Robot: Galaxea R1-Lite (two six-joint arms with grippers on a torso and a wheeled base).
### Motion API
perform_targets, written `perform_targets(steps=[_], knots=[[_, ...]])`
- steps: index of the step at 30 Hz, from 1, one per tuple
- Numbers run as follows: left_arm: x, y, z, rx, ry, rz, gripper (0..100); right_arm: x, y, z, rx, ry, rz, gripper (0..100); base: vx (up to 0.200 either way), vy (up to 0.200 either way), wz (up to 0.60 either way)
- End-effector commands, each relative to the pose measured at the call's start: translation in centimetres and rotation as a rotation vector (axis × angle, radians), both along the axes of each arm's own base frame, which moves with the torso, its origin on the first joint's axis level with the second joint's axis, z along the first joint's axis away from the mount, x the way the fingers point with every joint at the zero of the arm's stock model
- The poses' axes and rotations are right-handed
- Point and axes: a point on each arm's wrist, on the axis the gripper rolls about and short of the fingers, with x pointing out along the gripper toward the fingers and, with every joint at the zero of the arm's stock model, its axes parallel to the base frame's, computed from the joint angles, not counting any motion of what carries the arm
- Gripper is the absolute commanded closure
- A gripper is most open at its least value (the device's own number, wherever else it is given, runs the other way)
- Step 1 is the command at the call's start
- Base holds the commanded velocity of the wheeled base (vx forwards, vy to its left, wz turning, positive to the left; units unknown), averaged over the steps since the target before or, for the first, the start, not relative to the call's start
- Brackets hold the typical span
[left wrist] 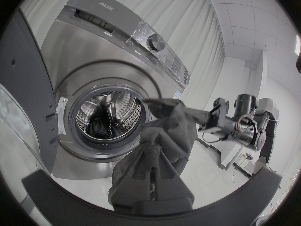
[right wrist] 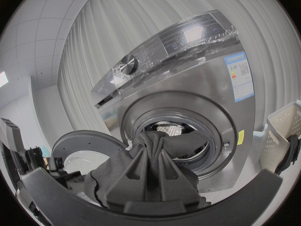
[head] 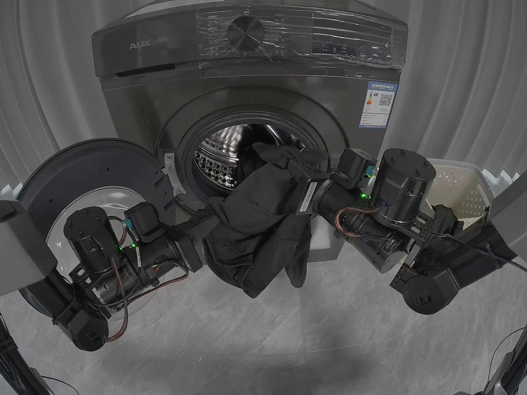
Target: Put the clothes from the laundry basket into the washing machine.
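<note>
I'm looking at two tools, and both are clenched on the same black garment. In its own wrist view, the left tool is pinching a bunched fold with its fingers drawn almost together, the cloth filling the narrow gap between them. The right tool is gripping a little less tightly, with dark fabric wedged between its fingers and spilling out on both sides.

In the head view the garment is hanging in the centre of the frame, stretched between the two tools. The right one is holding the higher end at the mouth of the drum, and the left one is holding a lower part at centre left. The loose remainder is drooping below the opening, clear of the floor. I cannot tell how far the upper end is reaching into the drum.

I'm counting one washing machine, with its single door swung wide open at the left of the frame. One dark piece of clothing is lying at the bottom of the drum. One pale basket is standing at the right edge beside the machine, and one more dark item is draping over its rim.
</note>
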Motion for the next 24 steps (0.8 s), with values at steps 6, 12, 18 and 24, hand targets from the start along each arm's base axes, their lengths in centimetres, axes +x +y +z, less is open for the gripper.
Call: perform_targets(steps=[6,12,18,24], knots=[[-0.5,-0.2,2.5,-0.042,-0.089,0.013,100,1.3,-1.1,-1.9,-0.042,0.046,-0.042,0,0.0,0.0,0.0],[-0.2,-1.8,3.9,-0.066,-0.154,0.095,100,1.7,-2.6,-4.1,-0.107,0.104,-0.081,0,0.0,0.0,0.0],[-0.3,-3.4,5.2,-0.104,-0.199,0.078,100,1.0,-3.0,-5.6,-0.172,0.137,-0.072,0,0.0,0.0,0.0],[0.2,-4.1,5.7,-0.128,-0.213,0.12,100,0.2,-2.9,-6.4,-0.211,0.147,-0.027,0,0.0,0.0,0.0]])
